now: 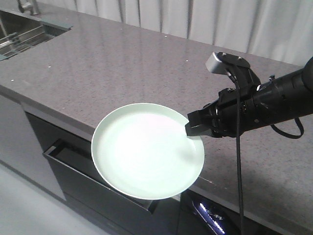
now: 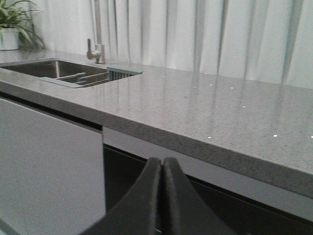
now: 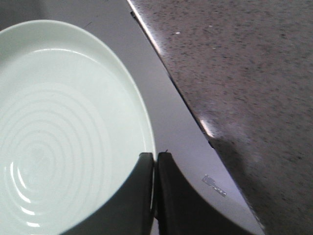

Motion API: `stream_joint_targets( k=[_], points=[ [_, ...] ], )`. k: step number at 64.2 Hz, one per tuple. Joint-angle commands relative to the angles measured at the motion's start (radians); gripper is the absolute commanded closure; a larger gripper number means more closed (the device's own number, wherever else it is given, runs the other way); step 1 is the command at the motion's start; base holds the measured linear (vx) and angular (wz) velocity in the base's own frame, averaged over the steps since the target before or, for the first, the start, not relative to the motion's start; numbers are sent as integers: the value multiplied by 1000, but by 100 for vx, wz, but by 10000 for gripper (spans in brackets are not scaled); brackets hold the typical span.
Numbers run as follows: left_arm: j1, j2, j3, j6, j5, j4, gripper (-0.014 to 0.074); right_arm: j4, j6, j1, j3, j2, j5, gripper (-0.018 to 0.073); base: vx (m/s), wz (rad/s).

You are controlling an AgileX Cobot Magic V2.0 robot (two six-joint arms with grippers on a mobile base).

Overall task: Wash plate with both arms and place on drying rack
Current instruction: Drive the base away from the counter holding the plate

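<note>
Round pale mint-green plate [image 1: 146, 151], shallow w/ a low raised rim, hangs in the air at the front of the speckled grey stone countertop [image 1: 122, 63]. It is held only at its right-hand rim by the black pincer right gripper [image 1: 191, 125]. Its jaws are pinched nearly together on that rim: the right wrist view shows just a thin slit btwn them w/ the plate edge running into it, one finger lying over the plate's upper face. Plate is face up, roughly level, nothing on it; faint concentric rings show close up

In the front view the plate's far edge overlaps the counter's front edge, & its near part sticks out over a dark drawer front [image 1: 73, 164] that looks slightly pulled out. The rim does not touch the counter edge. Black right arm [image 1: 274, 98] reaches in from the right, low over the counter, w/ a small grey camera block [image 1: 215, 62] on top & a black cable [image 1: 238, 161] hanging down past the counter edge

Black left gripper [image 2: 162, 196]: jaws pressed flat together, nothing btwn them, sitting above & in front of the counter edge

A long stretch of counter surface lies btwn the plate & the shiny steel sink basin [image 1: 19, 29] at the far left corner. The drying rack [image 1: 14, 41] of steel wire rods lies at that sink, well apart from the plate. Steel tap [image 2: 98, 34] stands behind the sink, a potted green plant [image 2: 14, 22] beyond it, pale curtain [image 1: 220, 24] along the back edge
</note>
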Motion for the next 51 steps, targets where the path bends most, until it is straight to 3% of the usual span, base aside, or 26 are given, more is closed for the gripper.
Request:
stream_joint_targets(
  k=[1,51],
  points=[
    [1,-14,-29,-5,-74,-2,603,44,-11,-4,-23,-36,-22,567,-6,50],
    [1,-14,-29,-5,-74,-2,603,44,-11,-4,-23,-36,-22,567,-6,49]
  ],
)
